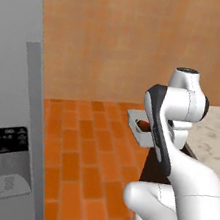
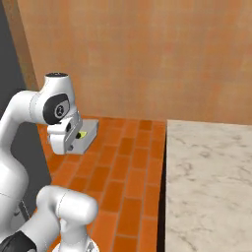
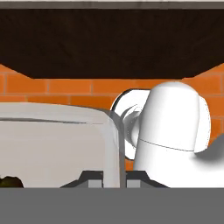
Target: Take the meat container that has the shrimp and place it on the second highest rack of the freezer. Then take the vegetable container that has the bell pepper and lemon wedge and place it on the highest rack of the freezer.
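Observation:
My gripper (image 3: 114, 177) is shut on the wall of the white vegetable container (image 2: 87, 134), which hangs above the brick floor. In the left base view a dark red bell pepper (image 1: 141, 123) lies in the container (image 1: 138, 127), half hidden behind my arm. A pale yellow lemon wedge (image 2: 82, 134) shows in it from the right side. The container's wall (image 3: 52, 144) stands close in the hand view. The freezer (image 1: 10, 65) is at the left, its grey door open. The racks, the meat container and the shrimp are out of view.
The freezer door carries a dispenser panel (image 1: 1, 165) and a long vertical handle (image 1: 31, 129). A marble counter (image 2: 206, 182) stands at the right. An orange wall (image 1: 134, 40) closes the back, over a brick floor (image 1: 90, 149).

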